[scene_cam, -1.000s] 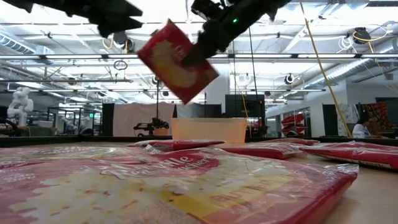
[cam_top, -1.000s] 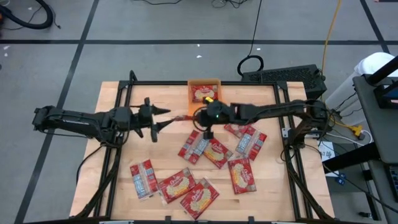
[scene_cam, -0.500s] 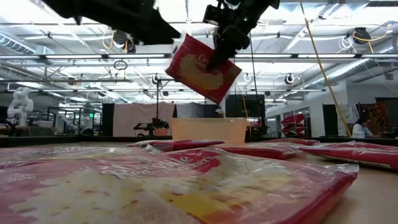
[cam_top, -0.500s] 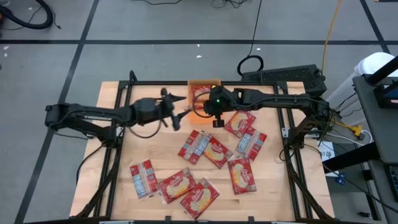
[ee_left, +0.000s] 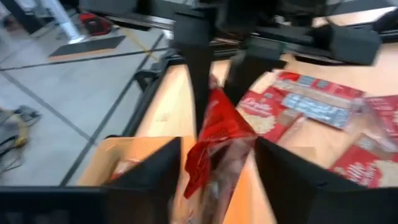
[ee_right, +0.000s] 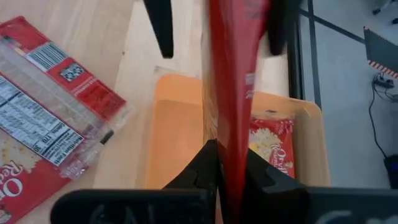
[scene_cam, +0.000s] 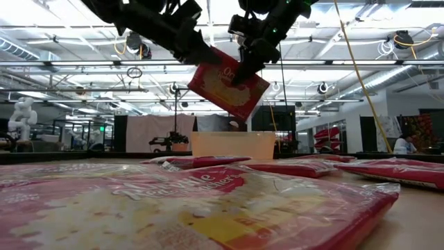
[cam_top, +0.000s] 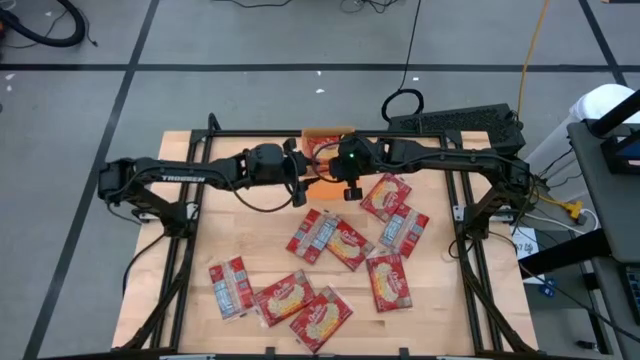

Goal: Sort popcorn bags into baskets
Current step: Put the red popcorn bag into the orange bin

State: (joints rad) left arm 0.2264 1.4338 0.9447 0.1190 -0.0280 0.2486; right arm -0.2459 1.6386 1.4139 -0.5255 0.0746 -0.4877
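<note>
I am holding a red popcorn bag (scene_cam: 229,82) in the air above the orange basket (ee_right: 171,124), which is sitting at the far middle edge of the bench (cam_top: 255,245). My right pincer (ee_right: 231,167) is pinching one edge of this bag tightly, so the packet is hanging edge-on between its dark fingers, tilted in the low view. My left pincer (ee_left: 214,158) is reaching in from the other side with its fingers (ee_left: 146,174) standing apart on either side of the same bag; I cannot tell whether they are touching it. Inside the basket one packet (ee_right: 270,146) is already lying flat with its popcorn picture up, in the half away from the open orange floor beneath my bag. On the bench, several more popcorn bags are lying scattered: a cluster near the middle (cam_top: 330,238), a few toward the right side (cam_top: 395,222), and another group near the front edge (cam_top: 285,298), some showing their pale printed backs. Both my arms are stretching across the far part of the bench and meeting over the basket.
</note>
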